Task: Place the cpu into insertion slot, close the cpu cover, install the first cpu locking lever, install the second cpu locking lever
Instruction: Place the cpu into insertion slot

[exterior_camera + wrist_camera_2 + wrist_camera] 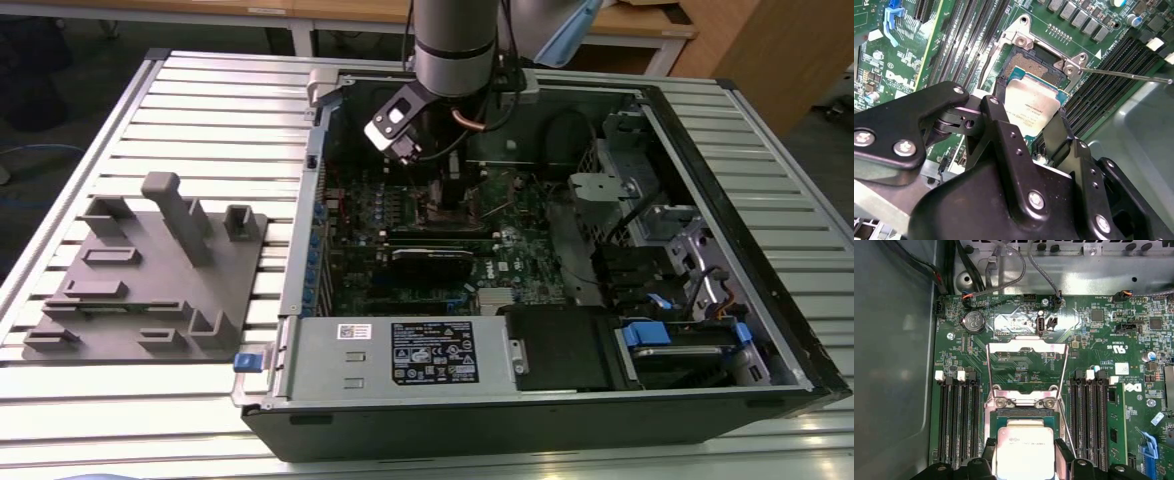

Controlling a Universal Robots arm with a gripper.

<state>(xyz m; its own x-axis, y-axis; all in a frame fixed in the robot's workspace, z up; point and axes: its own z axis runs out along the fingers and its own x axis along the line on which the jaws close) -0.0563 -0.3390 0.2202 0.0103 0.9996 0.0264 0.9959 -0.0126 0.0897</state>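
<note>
Pincer (pixel 1029 114) pinching cpu (pixel 1030 102) (silver top up) at insertion slot (pixel 1026 67); cpu cover (pixel 1026 346) raised.

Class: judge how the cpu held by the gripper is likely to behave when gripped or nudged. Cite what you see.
The cpu looks like a flat, rigid plate, so it probably will not bend in the gripper. Its smooth metal top suggests it may slip if gripped lightly. Being thin and flat, it should slide rather than roll.
</note>
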